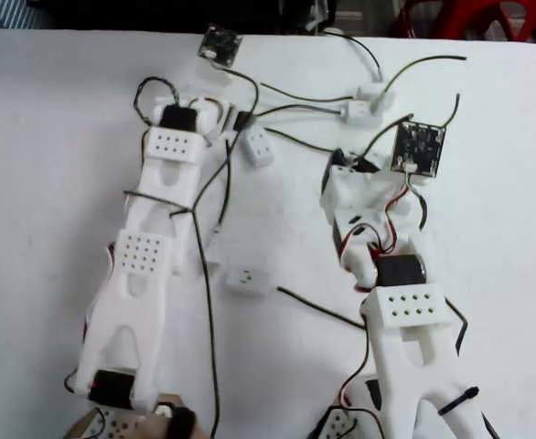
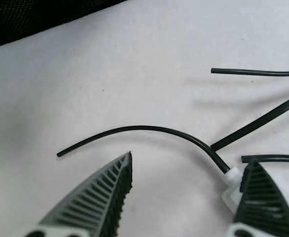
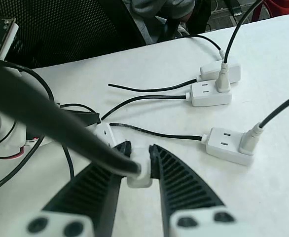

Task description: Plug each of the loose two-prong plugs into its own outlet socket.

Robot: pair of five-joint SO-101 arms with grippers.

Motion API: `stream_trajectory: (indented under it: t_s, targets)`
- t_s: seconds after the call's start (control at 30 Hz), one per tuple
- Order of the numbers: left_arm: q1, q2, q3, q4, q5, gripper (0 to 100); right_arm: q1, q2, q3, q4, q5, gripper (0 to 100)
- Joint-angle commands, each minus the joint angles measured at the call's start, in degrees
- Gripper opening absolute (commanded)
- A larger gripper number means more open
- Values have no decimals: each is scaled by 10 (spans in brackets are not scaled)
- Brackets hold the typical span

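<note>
You have: centre socket (image 1: 246, 277) mid-frame, between left arm (image 1: 144, 251) and right arm (image 1: 405, 315) | upper socket (image 1: 257, 144) above it | socket pair (image 1: 360, 112) upper right (side by side) | all on table (image 1: 48, 137)

text: none readable | circuit board (image 1: 420, 148): markings too small to read | outlet socket (image 3: 202, 95): no legible print

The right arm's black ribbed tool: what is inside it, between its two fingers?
A small white plastic block is pinched in the right tool. A thick black cable crosses in front, covering part of it; any prongs cannot be seen.
</note>
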Motion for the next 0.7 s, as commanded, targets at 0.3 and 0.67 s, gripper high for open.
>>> stream_trajectory:
  t_s: [0.3,0.67]
  targets:
    - [-4,26,-78,120,-171,313,3,-4,-4,-12,-4,17]
    - [-31,11,-105,164,-152,312,3,-4,-4,-12,-3,17]
